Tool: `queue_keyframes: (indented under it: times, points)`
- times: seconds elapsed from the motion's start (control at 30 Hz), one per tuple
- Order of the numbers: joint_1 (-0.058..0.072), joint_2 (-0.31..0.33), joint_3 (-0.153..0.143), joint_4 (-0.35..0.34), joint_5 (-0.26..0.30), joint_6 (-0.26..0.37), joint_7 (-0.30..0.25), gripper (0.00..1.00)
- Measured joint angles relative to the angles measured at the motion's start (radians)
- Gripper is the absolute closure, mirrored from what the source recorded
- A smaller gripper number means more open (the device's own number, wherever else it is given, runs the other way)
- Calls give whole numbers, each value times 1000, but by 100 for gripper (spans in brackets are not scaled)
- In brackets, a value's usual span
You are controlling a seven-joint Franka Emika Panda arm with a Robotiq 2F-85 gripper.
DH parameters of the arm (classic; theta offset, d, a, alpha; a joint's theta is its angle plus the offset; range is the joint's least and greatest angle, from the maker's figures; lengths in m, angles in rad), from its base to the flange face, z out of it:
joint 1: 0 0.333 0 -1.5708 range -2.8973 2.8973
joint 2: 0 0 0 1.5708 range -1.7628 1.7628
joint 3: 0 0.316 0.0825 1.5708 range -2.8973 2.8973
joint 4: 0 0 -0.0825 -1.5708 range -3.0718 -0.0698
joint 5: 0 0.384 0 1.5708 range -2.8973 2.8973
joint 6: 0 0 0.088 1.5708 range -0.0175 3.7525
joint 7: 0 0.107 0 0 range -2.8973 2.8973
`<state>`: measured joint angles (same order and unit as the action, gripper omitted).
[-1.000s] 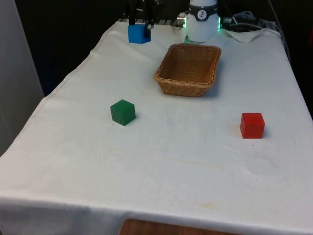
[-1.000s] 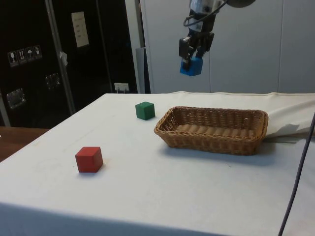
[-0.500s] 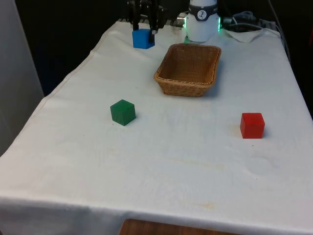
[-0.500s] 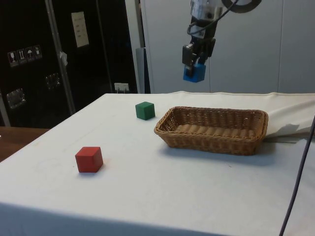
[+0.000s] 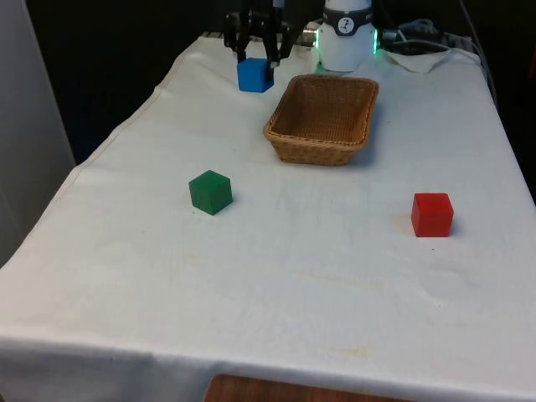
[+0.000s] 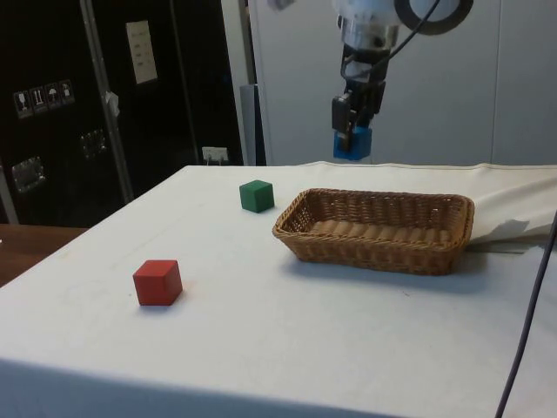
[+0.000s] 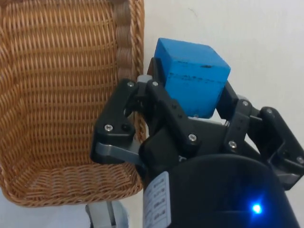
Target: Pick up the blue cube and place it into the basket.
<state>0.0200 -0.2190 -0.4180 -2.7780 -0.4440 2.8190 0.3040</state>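
The claw (image 5: 256, 59) grips the blue cube (image 5: 255, 74) in the air, just off the front view's left of the basket (image 5: 361, 134). I'd carry it fully over the rim, lower, then release.

My end effector (image 5: 256, 60) grips the blue cube (image 5: 255, 74) in the air at the far end of the desk (image 5: 276, 276), just off the wicker basket (image 5: 322, 119) on the front view's left. A green cube (image 5: 210, 192) and a red cube (image 5: 432, 214) sit nearer, well apart.
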Motion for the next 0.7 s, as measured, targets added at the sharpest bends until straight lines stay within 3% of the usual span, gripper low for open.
queue_keyframes:
  times: [0.33,0.7]
  points:
    - [6,23,9,-26,1,21,-28,93]
    - [15,36,52,-52,9,34,-27,93]
